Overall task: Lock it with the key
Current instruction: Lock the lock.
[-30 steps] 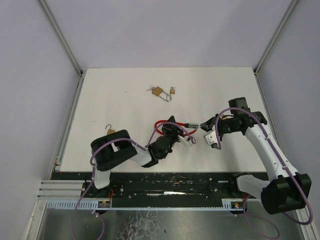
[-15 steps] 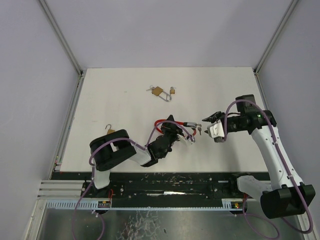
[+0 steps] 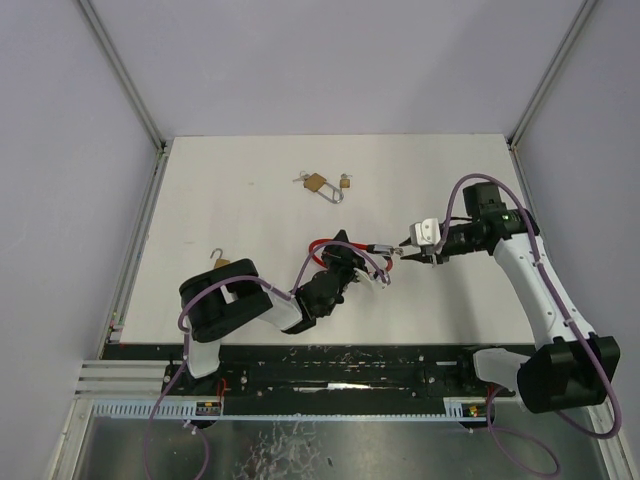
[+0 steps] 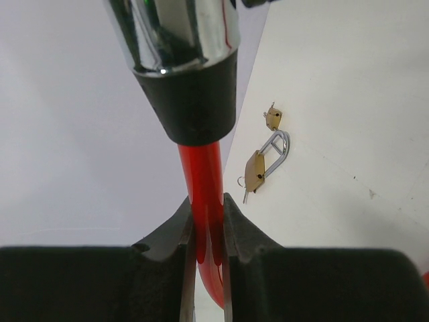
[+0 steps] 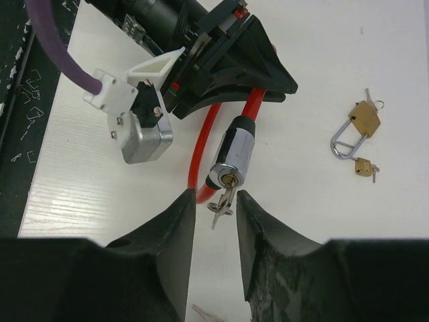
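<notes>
Right wrist view: the right fingers (image 5: 175, 231) stand apart, one on each side of the small silver key (image 5: 222, 200) that sits in the keyhole of the chrome lock cylinder (image 5: 231, 157). A sliver of desk shows between the key and the finger on the left of this view, so they flank the key and do not visibly pinch it. A further key hangs from the same ring, just below the cylinder's face. The cylinder caps a red plastic-coated cable (image 5: 201, 144) that loops back toward the other arm. In the left wrist view the left fingers (image 4: 175, 225) are clamped tight on that cable just behind the cylinder's black collar. From the top view the lock lies near the middle of the white desk (image 3: 250, 220), between the two arms. A brass padlock with a steel shackle (image 3: 316, 183) and a smaller brass padlock (image 3: 345, 182) lie well apart from it, farther up the desk.
</notes>
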`<move>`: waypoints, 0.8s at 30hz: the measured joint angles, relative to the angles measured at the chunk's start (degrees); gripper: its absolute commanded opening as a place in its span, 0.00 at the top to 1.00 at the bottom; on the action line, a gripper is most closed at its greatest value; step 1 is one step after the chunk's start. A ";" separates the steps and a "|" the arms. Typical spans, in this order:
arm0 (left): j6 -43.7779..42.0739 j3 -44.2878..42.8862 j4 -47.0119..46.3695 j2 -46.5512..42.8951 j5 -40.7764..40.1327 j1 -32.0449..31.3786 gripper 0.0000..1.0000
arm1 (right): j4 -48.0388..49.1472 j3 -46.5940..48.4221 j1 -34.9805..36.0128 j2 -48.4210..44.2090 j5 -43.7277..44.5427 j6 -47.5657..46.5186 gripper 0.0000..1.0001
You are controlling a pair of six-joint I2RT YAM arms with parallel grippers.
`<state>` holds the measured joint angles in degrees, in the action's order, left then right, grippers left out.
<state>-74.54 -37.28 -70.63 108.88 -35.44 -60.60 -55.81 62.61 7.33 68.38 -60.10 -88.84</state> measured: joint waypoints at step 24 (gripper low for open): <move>0.37 -0.22 1.75 -0.26 -0.09 -0.02 1.00 | 4.44 -0.98 0.02 3.72 1.97 1.09 1.00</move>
<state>-74.17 -37.50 -68.88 108.62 -35.53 -60.62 -51.37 61.63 7.35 72.10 -58.13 -87.74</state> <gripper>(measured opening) 0.119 0.016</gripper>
